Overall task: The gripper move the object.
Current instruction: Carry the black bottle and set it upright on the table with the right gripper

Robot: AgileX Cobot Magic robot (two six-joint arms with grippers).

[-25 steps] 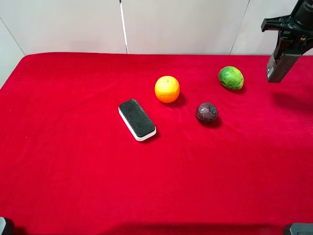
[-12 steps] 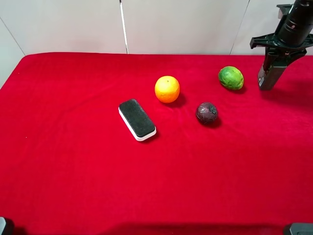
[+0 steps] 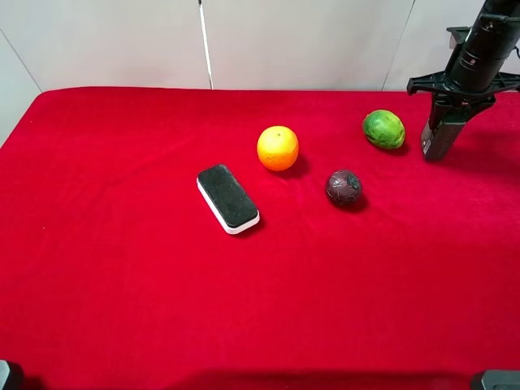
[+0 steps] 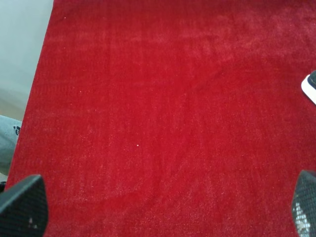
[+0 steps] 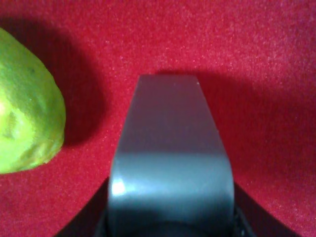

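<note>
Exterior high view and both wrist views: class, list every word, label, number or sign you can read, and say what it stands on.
No text is readable in any view.
The grey bottle bears a small pale label low on its side: too small to read.
The eraser, orange, green fruit, purple fruit and red cloth show no writing.

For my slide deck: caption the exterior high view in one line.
Right gripper holds the grey bottle beside a green fruit, over a red cloth with orange, purple fruit and eraser.
</note>
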